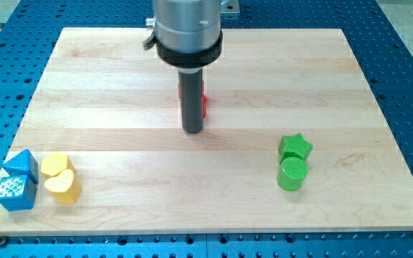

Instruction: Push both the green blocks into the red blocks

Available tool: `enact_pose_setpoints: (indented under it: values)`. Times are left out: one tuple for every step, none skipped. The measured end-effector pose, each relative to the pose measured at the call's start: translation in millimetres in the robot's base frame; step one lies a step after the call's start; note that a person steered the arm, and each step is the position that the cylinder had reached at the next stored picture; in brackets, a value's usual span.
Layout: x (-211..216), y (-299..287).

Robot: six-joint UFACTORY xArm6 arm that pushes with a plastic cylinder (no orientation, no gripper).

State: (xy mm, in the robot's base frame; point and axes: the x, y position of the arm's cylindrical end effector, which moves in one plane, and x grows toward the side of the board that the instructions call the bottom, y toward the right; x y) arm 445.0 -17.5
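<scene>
My tip (193, 131) rests on the board near its middle, at the end of the dark rod under the grey arm. Red blocks (203, 102) sit right behind the rod and are mostly hidden by it; their shapes cannot be made out. A green star block (295, 146) and a green cylinder (292, 173) stand touching each other at the view's right, well to the right of and below the tip.
Two yellow blocks, one hexagonal and one heart-shaped (62, 187), sit at the view's lower left. Blue blocks (17, 180) stand beside them at the board's left corner. The wooden board (120, 86) lies on a blue perforated table.
</scene>
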Motion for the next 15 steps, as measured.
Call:
enact_pose_setpoints:
  values:
    - [2, 30]
    - [-14, 149]
    - [42, 223]
    - [66, 190]
    - [66, 148]
    - [69, 155]
    - [86, 207]
    - [157, 219]
    - [147, 164]
    - [98, 160]
    - [63, 129]
    - [51, 107]
    - [42, 23]
    - [61, 36]
    - [76, -1]
